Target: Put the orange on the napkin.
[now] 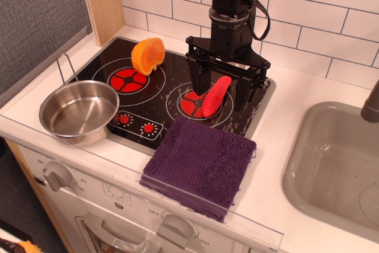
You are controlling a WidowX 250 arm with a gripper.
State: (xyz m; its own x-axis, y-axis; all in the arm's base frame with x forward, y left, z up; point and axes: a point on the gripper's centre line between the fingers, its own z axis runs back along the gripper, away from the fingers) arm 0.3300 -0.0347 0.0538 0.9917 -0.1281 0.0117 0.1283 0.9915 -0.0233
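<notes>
Orange [148,55] sits at the back left corner of the stove [160,96], tipped on edge, touching nothing, just behind the left red burner [128,79]. Napkin [200,166] lies flat off the front right edge of the stove, near the counter lip. Gripper [221,90] hangs over the right burner of the stove, fingers spread wide and empty, straddling the red spoon [215,96] but not clamped on it. Steel pot [79,111] is at the front left corner of the stove, empty. Sink [308,146] is well right of the stove.

Step in hand, as I read it: reach for the orange. Nothing grasped yet, task barely started.

To do it well: lift clear of the spoon first so it doesn't get dragged, then travel left and back across the stove to above the orange. The orange is tilted, with a rounded back, so line the fingers up across its narrow thickness rather than the wide face, come down straight, and close gently; hard plastic could squirt out. Carry it high enough to clear the spoon, then set it down mid-napkin, not at the napkin's counter-side edge.
</notes>
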